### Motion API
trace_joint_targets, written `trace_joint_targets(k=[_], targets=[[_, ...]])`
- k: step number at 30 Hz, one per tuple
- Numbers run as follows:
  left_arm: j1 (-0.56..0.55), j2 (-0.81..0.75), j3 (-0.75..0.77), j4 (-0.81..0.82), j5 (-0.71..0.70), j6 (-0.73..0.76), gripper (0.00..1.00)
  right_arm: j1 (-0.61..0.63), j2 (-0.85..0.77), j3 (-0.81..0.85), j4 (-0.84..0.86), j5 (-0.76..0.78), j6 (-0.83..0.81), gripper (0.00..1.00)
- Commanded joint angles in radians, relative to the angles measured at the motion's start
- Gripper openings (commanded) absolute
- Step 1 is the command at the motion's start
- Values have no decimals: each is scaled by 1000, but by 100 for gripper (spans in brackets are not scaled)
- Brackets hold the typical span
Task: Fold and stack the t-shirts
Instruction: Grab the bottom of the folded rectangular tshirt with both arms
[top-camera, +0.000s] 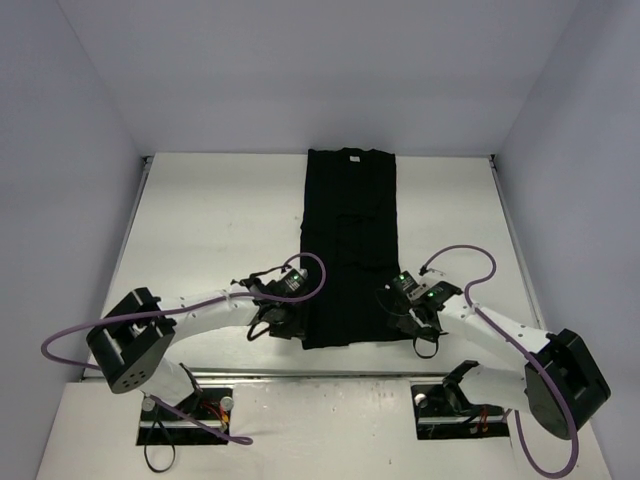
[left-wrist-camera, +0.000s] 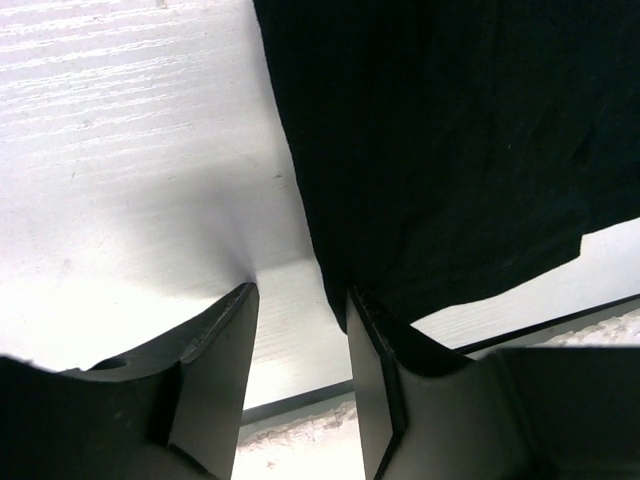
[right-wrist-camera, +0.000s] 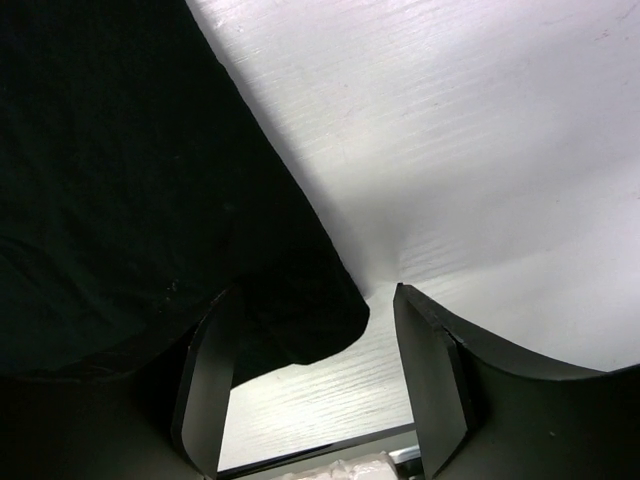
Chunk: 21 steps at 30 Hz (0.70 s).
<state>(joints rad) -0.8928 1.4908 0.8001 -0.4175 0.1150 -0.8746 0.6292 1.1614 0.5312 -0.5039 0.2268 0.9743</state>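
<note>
One black t-shirt (top-camera: 350, 245) lies on the white table as a long narrow strip running from the far edge toward me. My left gripper (top-camera: 283, 318) is low at its near left corner. In the left wrist view the left gripper (left-wrist-camera: 300, 298) is open, bare table shows between the fingers, and the shirt's edge (left-wrist-camera: 440, 160) rests against the right fingertip (left-wrist-camera: 362, 312). My right gripper (top-camera: 412, 322) is at the near right corner. It (right-wrist-camera: 318, 296) is open, and the shirt's rounded corner (right-wrist-camera: 300, 320) lies between its fingers without being pinched.
Grey walls (top-camera: 70, 150) enclose the table on the left, right and back. The table's near edge (top-camera: 330, 377) runs just behind both grippers. Purple cables (top-camera: 470, 262) loop off each arm. White table surface (top-camera: 210, 230) lies on both sides of the shirt.
</note>
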Motion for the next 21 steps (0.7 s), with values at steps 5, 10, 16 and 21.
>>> trace_joint_targets(k=[5,10,16,21], targets=[[-3,-65,18,-69,-2,-27,43,4,-4,-30,31,-30,46,42],[-3,-64,10,-67,6,-35,44,7,-15,-40,38,-41,56,30],[-6,-64,3,-46,15,-50,44,15,-23,-45,39,-44,64,30],[-19,-77,34,-21,12,-85,44,21,-22,-43,38,-41,64,35]])
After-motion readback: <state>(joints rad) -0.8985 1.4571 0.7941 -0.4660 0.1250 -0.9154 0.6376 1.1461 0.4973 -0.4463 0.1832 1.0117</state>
